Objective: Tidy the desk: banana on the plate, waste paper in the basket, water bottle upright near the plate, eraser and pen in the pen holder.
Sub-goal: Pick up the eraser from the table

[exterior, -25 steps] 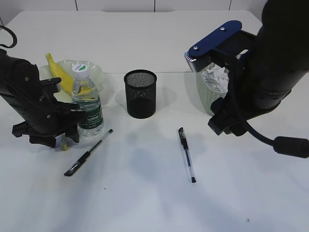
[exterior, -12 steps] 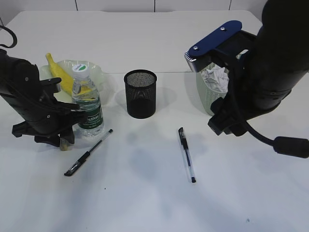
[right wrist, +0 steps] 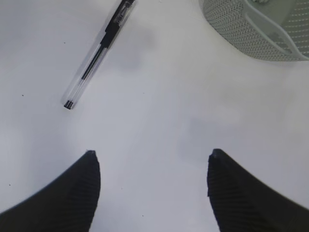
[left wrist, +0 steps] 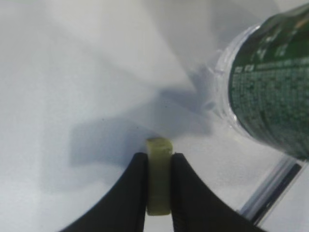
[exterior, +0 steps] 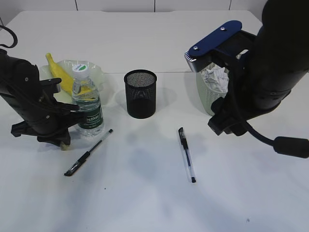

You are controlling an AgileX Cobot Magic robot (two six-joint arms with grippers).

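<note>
Since the earlier pictures the left gripper (left wrist: 158, 193) has drawn its jaws together on the eraser (left wrist: 159, 181), which now sits pinched between the two dark fingers down at the desk (exterior: 145, 203), just beside the upright water bottle (exterior: 87, 104); nothing else has shifted. The right gripper (right wrist: 152, 186) hangs over bare desk with its jaws spread wide, holding nothing. The basket (exterior: 208, 94) on the right holds the crumpled waste paper (exterior: 216, 77). The plate (exterior: 96, 72) behind the bottle carries the banana (exterior: 59, 71). The mesh pen holder (exterior: 140, 94) stands in the middle. One pen (exterior: 186, 154) lies before it, another pen (exterior: 89, 152) lies near the bottle.
</note>
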